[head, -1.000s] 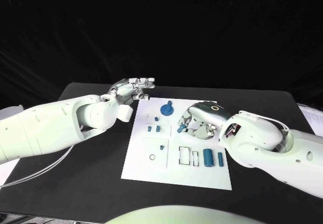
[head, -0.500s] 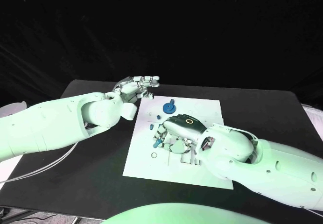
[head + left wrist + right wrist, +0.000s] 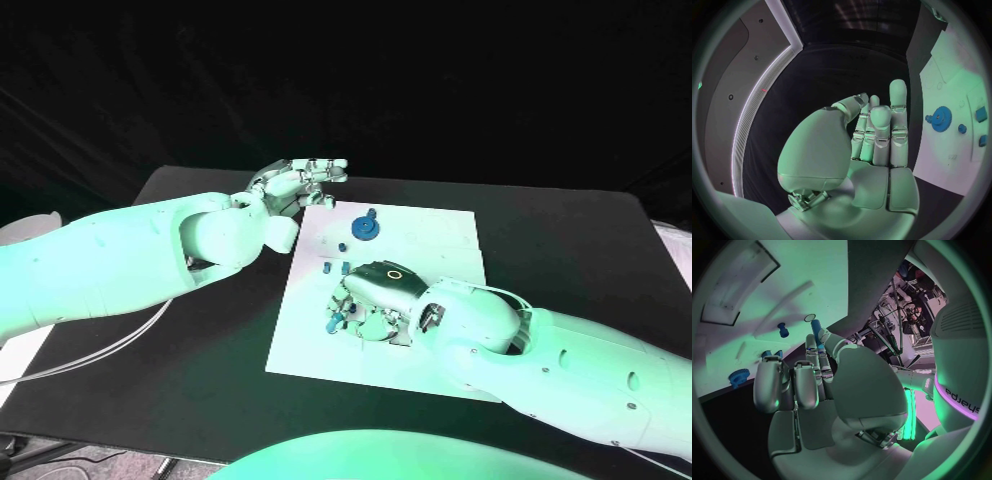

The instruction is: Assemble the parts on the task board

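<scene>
The head camera looked down on the task board [image 3: 433,225]. Each wrist camera sat close behind its own hand, facing past the fingers; all three shared the board.

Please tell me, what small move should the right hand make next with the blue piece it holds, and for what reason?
Probably lower it a little toward the round hole. The right hand pinches a blue peg over the task board, and the peg's tip lies just beside that hole in the right wrist view. The left hand hangs beyond the board's corner, holding nothing.
</scene>
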